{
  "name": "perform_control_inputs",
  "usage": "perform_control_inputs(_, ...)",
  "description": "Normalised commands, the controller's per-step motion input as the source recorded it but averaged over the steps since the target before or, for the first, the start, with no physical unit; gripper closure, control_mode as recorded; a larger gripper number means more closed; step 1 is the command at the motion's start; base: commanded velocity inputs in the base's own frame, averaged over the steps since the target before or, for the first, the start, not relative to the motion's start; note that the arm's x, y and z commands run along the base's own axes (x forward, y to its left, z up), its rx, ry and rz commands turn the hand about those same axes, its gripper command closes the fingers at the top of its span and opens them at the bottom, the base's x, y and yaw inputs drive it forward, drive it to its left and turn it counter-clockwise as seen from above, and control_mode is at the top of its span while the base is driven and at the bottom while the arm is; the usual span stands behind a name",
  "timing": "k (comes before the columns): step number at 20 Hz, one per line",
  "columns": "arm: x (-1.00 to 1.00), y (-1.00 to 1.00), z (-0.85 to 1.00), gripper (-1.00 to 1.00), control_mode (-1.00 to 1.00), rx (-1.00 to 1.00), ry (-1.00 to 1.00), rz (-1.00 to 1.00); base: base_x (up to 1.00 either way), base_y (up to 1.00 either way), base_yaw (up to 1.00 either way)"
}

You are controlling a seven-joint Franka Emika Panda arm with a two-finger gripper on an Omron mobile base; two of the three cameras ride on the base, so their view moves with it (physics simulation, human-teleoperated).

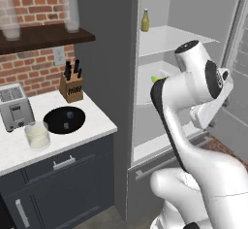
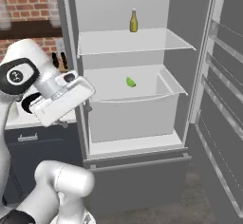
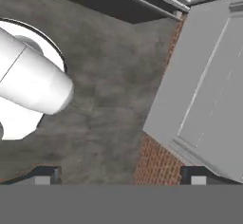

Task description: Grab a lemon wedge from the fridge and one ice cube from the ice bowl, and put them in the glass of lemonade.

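Right base view: fridge door open, lemon wedge near middle shelf's centre. Gripper jaws wide, empty, facing floor. Step: fetch wedge; next, swing hand toward shelf.

Lemon wedge on fridge shelf

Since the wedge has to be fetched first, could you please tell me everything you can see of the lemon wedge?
The lemon wedge is a small yellow-green piece, curved like a slice, smooth and matte as rendered. It lies alone on the white middle shelf of the open fridge, about halfway back and roughly midway across, one shelf below the yellow bottle. Only the shelf touches it. In the left base view just a green sliver peeks out beside the arm. It is too small for rind or flesh to be told apart.
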Motion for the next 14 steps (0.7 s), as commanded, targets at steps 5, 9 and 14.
perform_control_inputs(5,0.04,0.0,0.06,-1.0,-1.0,0.83,-0.27,0.09,0.0,0.0,0.0)
perform_control_inputs(9,-0.55,0.0,0.89,-1.0,-1.0,0.32,-0.01,-0.02,0.0,0.0,0.0)
perform_control_inputs(14,-0.76,0.0,0.77,-1.0,-1.0,0.1,0.01,-0.07,0.0,0.0,0.0)
